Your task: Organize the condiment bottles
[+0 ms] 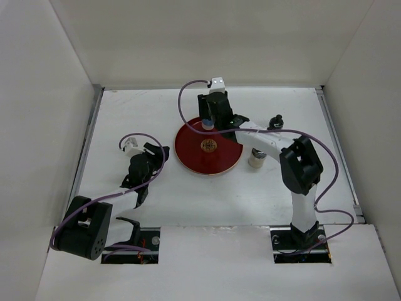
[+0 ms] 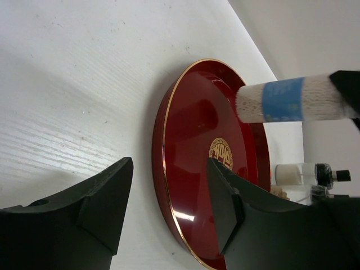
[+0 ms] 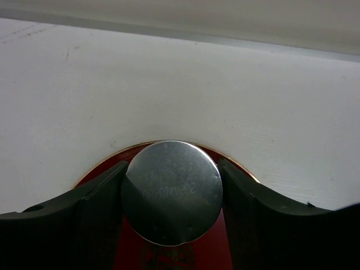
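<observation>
The right gripper [image 1: 210, 119] is clamped on the tall blue-banded bottle [image 2: 287, 100], held upright over the far edge of the red tray [image 2: 191, 129]. The left gripper [image 2: 169, 169] is seen open beside the tray. The bottle should be lowered straight and released only once seated.

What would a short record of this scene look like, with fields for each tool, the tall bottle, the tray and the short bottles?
left tool: open, holding nothing
right tool: shut on the tall bottle
tall bottle: upright, over the far part of the red tray
near short bottle: on the table, beside the tray's right edge
far short bottle: on the table, farther back and right
</observation>
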